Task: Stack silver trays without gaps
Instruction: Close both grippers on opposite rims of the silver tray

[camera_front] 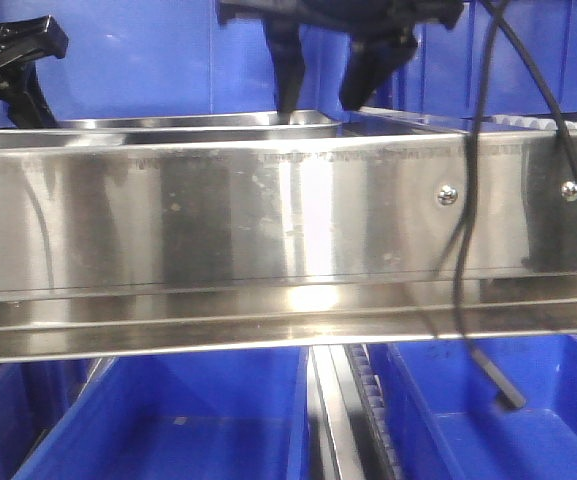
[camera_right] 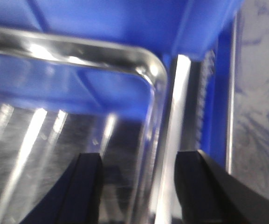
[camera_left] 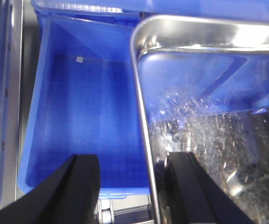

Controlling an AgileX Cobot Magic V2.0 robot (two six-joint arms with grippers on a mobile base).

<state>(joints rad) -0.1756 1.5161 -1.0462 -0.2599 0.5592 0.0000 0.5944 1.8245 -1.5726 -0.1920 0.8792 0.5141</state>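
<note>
Nearest the front camera, the lower blue bins [camera_front: 168, 420] sit beneath a long steel rail [camera_front: 268, 230] fixed with 2 screws [camera_front: 448, 195], and a black cable [camera_front: 463, 250] dangles across it. Behind the rail, showing just above its top edge, lies a mirror-bright silver tray [camera_front: 168, 128]. The left gripper [camera_front: 13, 60] hangs at the tray's left end and the right gripper [camera_front: 321, 100] reaches down at its right end, with the rear blue bins [camera_front: 148, 60] as backdrop.

From the left wrist, the left gripper [camera_left: 132, 161] is spread wide and holds nothing. The silver tray's [camera_left: 209, 140] thin rim runs between its fingers [camera_left: 78, 186], 1 over a blue bin [camera_left: 78, 116] and 1 over the tray floor. The right wrist view is blurred, but the right gripper [camera_right: 139, 161] is likewise wide apart astride the rim, near a rounded corner of the silver tray [camera_right: 41, 154].

Only 1 tray is plainly visible; a 2nd cannot be made out.

The pinch appears to come next, and that is where trouble could start. The rim is thin and slick, so a shallow bite could let it slip. If the 2 arms rise unevenly, the tray could tilt and jam instead of nesting flush. The loose cable hangs close enough to snag.
</note>
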